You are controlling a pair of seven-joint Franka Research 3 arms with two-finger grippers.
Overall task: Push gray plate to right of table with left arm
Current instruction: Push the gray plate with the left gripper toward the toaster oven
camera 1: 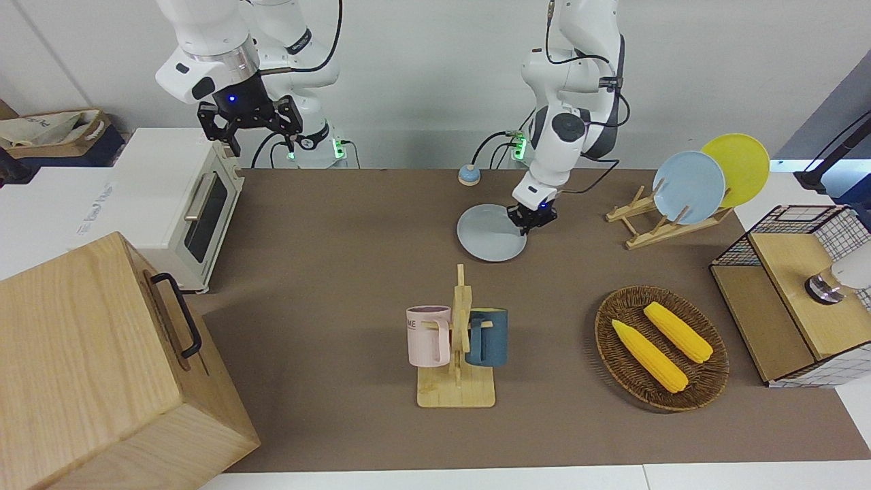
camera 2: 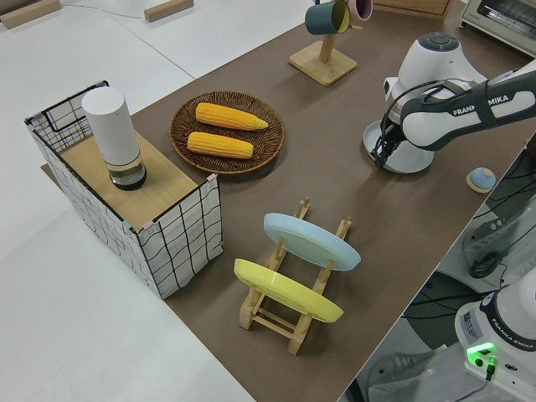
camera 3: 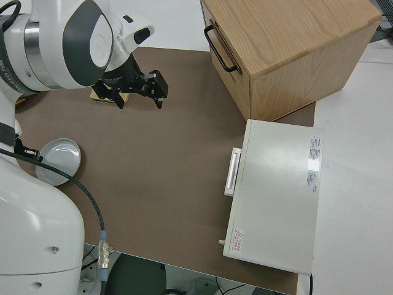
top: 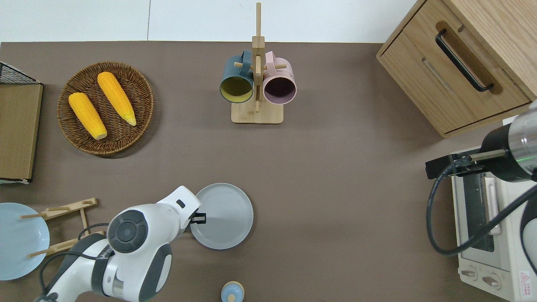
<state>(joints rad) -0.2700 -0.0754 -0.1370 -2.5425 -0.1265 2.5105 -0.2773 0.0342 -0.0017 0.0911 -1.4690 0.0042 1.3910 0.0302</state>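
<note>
Touching gray plate, seemingly, left gripper

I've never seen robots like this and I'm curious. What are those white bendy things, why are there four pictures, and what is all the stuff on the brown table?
The white bendy things are two robot arms, each ending in a two-finger gripper. The four pictures show one moment from the front, from overhead and from each side. The left gripper is down at the rim of the gray plate, at the edge toward the left arm's end of the table, holding the plate. The right gripper is parked, open. Also there: a mug rack with two mugs, a basket holding two corn cobs, a plate rack with a blue and a yellow plate, a toaster oven and a wooden cabinet.
</note>
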